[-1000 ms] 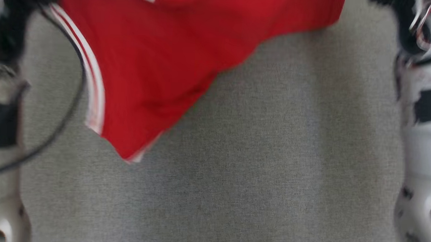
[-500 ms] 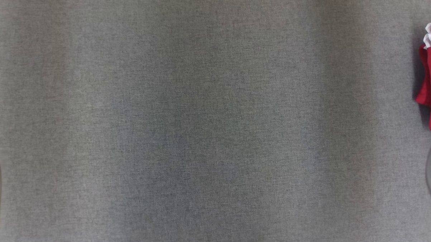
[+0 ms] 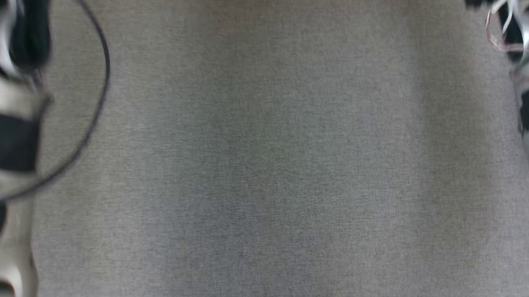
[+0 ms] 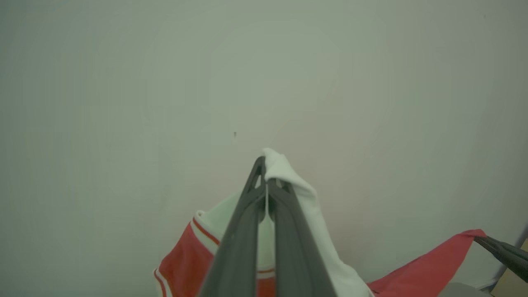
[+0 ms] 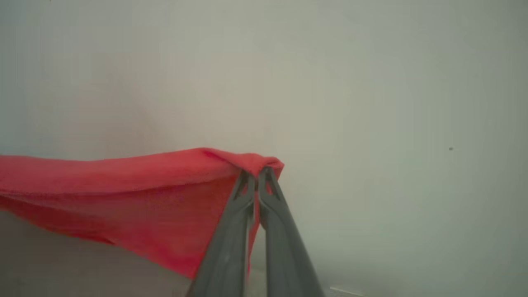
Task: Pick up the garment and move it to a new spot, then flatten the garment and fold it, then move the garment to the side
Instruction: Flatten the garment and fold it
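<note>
Red garment point(image 5: 123, 185) hangs across the frame's lower left, both our left gripper point(image 4: 266, 177) and right gripper point(image 5: 256, 175) clenched on its edges; we judge we're carrying it, next lowering it flat.

Red garment point(image 5: 123, 185) with a white band and thin red-and-white edge stripes; left gripper point(image 4: 266, 173) and right gripper point(image 5: 258, 173) dark grey; surface point(image 3: 264, 166) heathered grey; wall point(image 4: 123, 82) pale.
</note>
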Motion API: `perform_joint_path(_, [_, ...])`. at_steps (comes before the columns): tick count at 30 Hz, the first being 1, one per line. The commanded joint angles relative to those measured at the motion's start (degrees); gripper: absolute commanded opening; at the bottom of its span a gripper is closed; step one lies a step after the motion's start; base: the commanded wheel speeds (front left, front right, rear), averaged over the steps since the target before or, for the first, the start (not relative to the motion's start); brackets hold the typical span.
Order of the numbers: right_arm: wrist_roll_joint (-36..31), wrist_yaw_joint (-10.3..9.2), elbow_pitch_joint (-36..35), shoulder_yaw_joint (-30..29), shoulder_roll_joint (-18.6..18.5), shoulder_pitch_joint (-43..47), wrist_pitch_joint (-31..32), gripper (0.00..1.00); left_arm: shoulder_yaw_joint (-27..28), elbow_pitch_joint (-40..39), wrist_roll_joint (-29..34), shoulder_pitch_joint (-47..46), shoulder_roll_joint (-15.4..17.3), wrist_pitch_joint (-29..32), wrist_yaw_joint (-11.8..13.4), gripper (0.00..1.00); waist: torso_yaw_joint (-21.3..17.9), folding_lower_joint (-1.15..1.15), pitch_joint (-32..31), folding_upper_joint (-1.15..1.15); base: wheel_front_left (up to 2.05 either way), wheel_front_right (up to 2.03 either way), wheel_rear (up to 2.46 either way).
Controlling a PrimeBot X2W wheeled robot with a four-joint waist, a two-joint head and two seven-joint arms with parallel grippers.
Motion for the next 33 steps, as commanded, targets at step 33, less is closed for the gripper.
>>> perform_joint_path(33, [12.2, -0.15, -33.4, -19.73, 6.73, 69.45, 26.11, 0.0, -3.49, -23.08, -6.5, 73.68, -3.85, 0.3, 12.14, 0.0, 4.34, 0.0, -28.89, 0.0, 0.0, 0.0, 0.0])
